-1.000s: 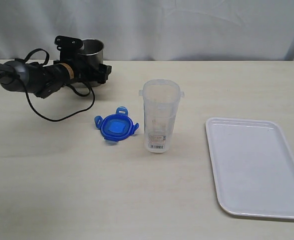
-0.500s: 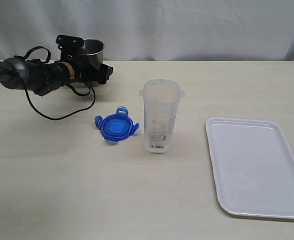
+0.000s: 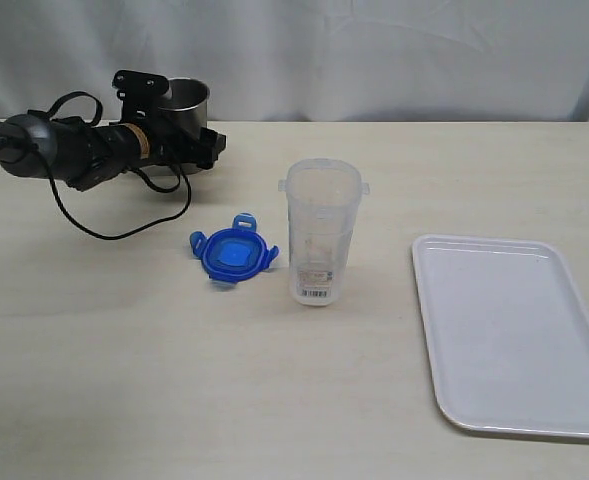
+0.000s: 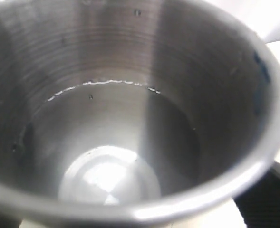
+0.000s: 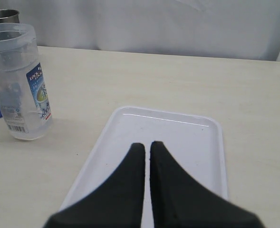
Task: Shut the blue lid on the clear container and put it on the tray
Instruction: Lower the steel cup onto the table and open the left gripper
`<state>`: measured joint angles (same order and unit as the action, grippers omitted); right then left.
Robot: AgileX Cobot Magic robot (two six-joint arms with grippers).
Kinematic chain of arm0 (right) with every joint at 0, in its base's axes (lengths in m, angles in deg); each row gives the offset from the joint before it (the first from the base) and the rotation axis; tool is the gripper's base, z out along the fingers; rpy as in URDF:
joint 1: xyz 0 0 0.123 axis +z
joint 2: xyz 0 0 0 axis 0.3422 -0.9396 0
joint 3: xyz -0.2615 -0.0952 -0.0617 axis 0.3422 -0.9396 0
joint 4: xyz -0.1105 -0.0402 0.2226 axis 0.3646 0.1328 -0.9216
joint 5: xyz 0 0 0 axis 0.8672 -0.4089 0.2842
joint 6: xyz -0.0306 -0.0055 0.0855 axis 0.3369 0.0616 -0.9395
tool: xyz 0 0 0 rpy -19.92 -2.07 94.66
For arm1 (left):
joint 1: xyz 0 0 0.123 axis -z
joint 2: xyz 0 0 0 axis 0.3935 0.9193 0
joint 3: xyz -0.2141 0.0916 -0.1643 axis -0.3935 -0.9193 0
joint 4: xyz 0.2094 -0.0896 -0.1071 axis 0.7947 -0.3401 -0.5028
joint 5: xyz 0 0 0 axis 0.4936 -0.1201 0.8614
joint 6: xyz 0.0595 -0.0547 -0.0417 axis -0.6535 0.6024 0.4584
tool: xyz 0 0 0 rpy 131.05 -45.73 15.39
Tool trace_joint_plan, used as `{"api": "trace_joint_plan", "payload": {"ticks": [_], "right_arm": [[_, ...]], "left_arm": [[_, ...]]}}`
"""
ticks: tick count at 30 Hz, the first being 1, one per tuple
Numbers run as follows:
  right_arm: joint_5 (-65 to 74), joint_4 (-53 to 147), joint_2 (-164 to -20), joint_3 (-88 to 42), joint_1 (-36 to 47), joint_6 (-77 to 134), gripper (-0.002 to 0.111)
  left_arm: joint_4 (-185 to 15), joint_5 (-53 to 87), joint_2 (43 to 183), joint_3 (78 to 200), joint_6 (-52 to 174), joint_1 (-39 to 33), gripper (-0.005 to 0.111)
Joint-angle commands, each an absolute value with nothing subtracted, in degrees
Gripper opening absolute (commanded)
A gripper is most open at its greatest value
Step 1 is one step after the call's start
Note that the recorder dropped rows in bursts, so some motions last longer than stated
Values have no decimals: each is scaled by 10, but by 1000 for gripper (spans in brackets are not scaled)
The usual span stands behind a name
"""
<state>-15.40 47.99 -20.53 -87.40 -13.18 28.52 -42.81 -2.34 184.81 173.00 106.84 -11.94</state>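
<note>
**The blue lid is off the clear container**

The clear container (image 3: 320, 230) stands straight up in the middle of the pale surface (image 3: 124, 380). Its top is open. Low on its side is a small white barcode label (image 3: 316, 293). The numbers on it are too tiny for me to read. My right wrist view also shows a blue and white label (image 5: 39, 90) with a bit of yellow-green on it. It has writing, but it is too small to read.

The blue lid (image 3: 232, 253) lies flat on the surface just beside the clear container. It is not on the container. The white tray (image 3: 514, 340) lies on the other side of the clear container, near it but apart.

My left end effector (image 3: 182, 140) is far from the clear container, out past the blue lid. It is opened wide, with a shiny steel cup (image 3: 186, 97) between its two sides. I cannot tell if it touches the cup. My left wrist view looks right down into that cup. A black cable (image 3: 124, 225) loops on the surface beside my left arm.

My right end effector (image 5: 147, 145) is clenched tight with nothing in it. It is held up short of the tray, well apart from the clear container.
</note>
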Motion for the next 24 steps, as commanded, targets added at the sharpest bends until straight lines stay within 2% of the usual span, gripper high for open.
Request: {"api": "trace_joint_plan", "payload": {"ticks": [1, 12, 24], "right_arm": [[-153, 479, -203, -875, -135, 283, 4], [-153, 479, -203, -875, -135, 283, 4], [-153, 479, -203, -875, -135, 283, 4]], "left_arm": [[-425, -26, 1838, 1727, 1073, -120, 104], [-421, -24, 1837, 1727, 1079, -121, 104], [-310, 24, 1828, 1727, 1180, -121, 104]]}}
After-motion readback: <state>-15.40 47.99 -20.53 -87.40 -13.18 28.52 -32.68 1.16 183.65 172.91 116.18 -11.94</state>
